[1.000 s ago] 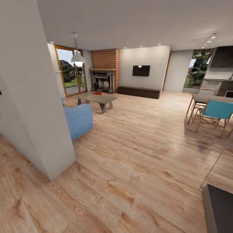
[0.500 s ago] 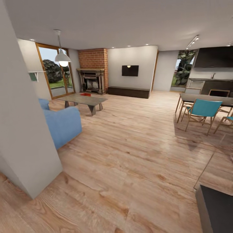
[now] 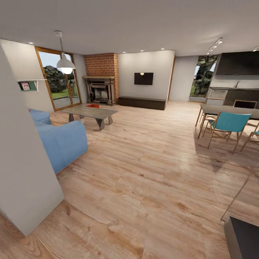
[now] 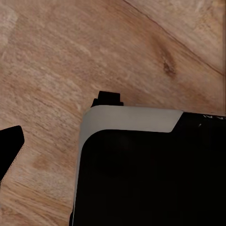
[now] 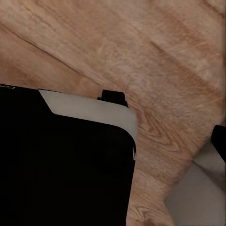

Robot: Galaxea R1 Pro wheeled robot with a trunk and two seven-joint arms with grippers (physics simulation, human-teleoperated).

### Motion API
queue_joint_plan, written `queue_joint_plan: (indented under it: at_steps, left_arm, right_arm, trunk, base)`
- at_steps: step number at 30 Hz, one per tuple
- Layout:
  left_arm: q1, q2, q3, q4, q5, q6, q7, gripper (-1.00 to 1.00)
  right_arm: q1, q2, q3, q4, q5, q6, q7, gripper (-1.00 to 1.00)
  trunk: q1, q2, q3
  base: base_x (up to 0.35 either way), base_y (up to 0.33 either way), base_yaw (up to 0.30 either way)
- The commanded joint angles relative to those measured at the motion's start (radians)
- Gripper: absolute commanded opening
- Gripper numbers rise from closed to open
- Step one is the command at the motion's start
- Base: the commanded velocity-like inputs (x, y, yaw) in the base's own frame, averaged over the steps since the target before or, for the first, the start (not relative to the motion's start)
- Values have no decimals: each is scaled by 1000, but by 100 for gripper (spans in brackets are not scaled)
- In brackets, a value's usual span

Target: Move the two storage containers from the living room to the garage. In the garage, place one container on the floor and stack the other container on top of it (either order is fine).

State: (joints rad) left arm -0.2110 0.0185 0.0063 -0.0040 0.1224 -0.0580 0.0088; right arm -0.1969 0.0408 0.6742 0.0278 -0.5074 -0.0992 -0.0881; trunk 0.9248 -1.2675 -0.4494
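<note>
I am in the living room, on its light wood plank floor. A small orange-red thing, probably a storage container, lies on the floor just behind the low coffee table in front of the brick fireplace; it is too small to tell more. The garage is out of view. Both wrist views look down at the robot's black, grey-rimmed base over the planks. One dark fingertip shows at the edge of the left wrist view, another fingertip in the right.
A white wall corner stands close at the left, with the blue sofa behind it. A dining table with teal chairs is at the right. A dark cabinet corner sits at the bottom right. Wide open floor runs ahead.
The whole head view has shifted: the wall corner slid left and the sofa, glass door and a wall shelf came further into view. The camera moved, not the furniture.
</note>
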Motion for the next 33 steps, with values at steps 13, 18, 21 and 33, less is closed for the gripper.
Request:
queue_joint_plan:
  at_steps: [13,18,21,33]
  left_arm:
    - [-1,0,0,1,8,-3,0,100]
    - [-1,0,0,1,8,-3,0,100]
    - [-1,0,0,1,8,-3,0,100]
    - [-1,0,0,1,8,-3,0,100]
  right_arm:
    - [-1,-1,8,2,-5,-7,-1,100]
    - [-1,-1,8,1,-5,-7,-1,100]
    - [-1,0,8,1,-9,-6,-1,100]
    - [-1,1,8,1,-10,-6,-1,100]
  trunk:
    - [1,0,-1]
    - [1,0,-1]
    - [1,0,-1]
    - [1,0,-1]
  base:
    - [321,0,0]
    - [321,0,-16]
    - [321,0,-157]
    - [321,0,-202]
